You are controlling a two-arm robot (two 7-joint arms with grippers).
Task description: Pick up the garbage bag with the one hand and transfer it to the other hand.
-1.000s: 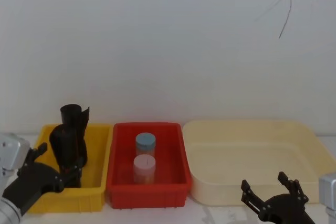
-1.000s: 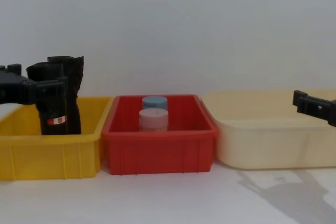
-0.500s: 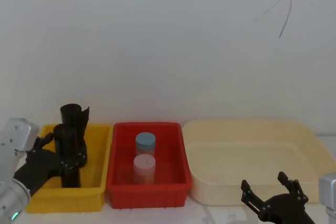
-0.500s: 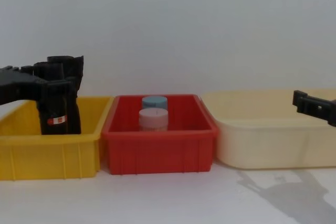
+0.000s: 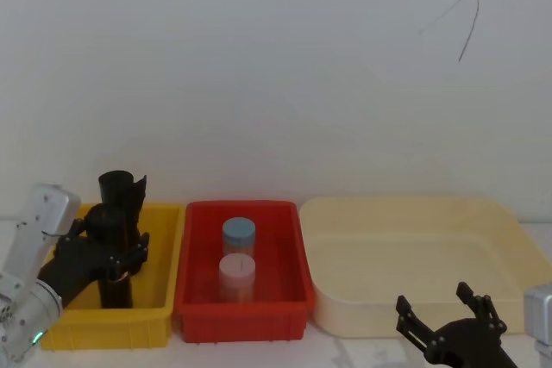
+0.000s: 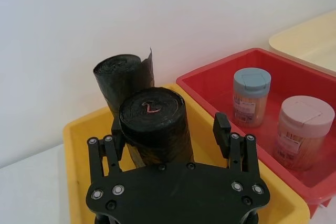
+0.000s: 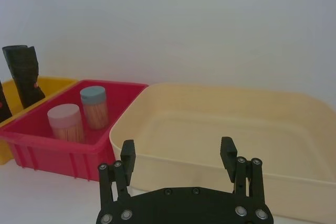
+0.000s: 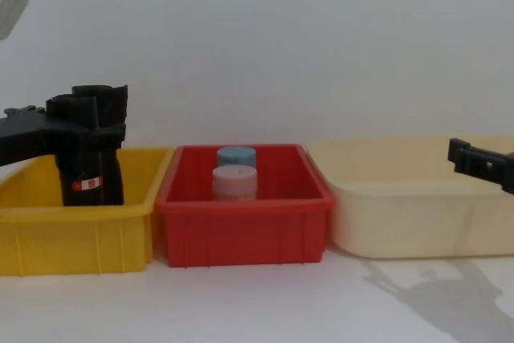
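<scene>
Straddling the top of the garbage bag (image 8: 90, 170), the left gripper (image 6: 169, 129) has its fingers (image 6: 116, 132) spread, one close against the roll and the other with a gap beside it, gripping nothing. The bag stands upright in the yellow bin (image 8: 80, 238), rising well above its rim, with a plain black roll (image 6: 123, 72) just behind it: two rolls in all. A blue-lidded jar (image 5: 239, 232) and a pink-lidded jar (image 5: 237, 269) sit in the red bin (image 8: 241, 234), the middle of three containers, with the cream tray (image 8: 418, 222) to its right. The right gripper (image 7: 177, 147) hangs spread and holds nothing, before that tray's near edge.
</scene>
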